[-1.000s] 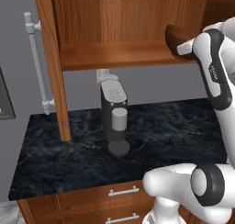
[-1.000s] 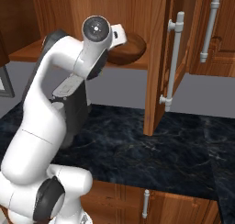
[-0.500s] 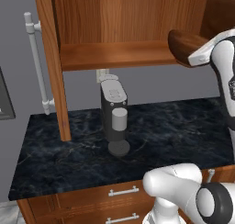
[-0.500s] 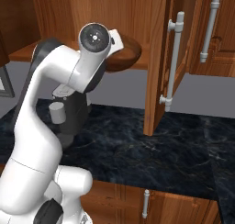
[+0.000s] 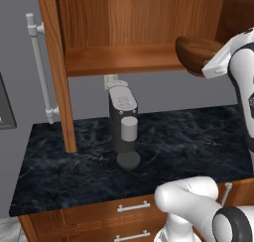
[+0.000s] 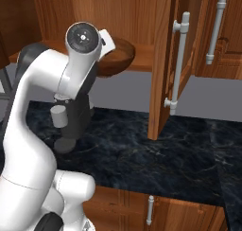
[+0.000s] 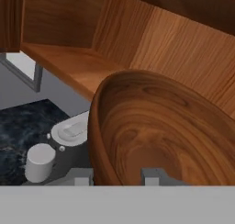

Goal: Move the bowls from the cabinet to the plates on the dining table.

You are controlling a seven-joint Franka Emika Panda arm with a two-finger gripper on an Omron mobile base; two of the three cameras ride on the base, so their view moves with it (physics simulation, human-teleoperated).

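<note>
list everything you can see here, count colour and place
bowl: 1, reddish-brown, clear of the shelf edge, rim between the fingertips
cabinet: 1, reddish-brown wood, on the wall, doors open
door handles: silver bars, on the cabinet doors
coffee machine: 1, dark grey with a pale cup part, on the counter under the cabinet
counter: 1, black marble
drawers: wood, short silver handles, under the counter
gripper: 1, closed on the bowl rim
arm: 1, white

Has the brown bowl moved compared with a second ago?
Yes. The brown bowl, gripped at its rim by the hand, has come out past the front edge of the cabinet shelf, toward the robot.
</note>
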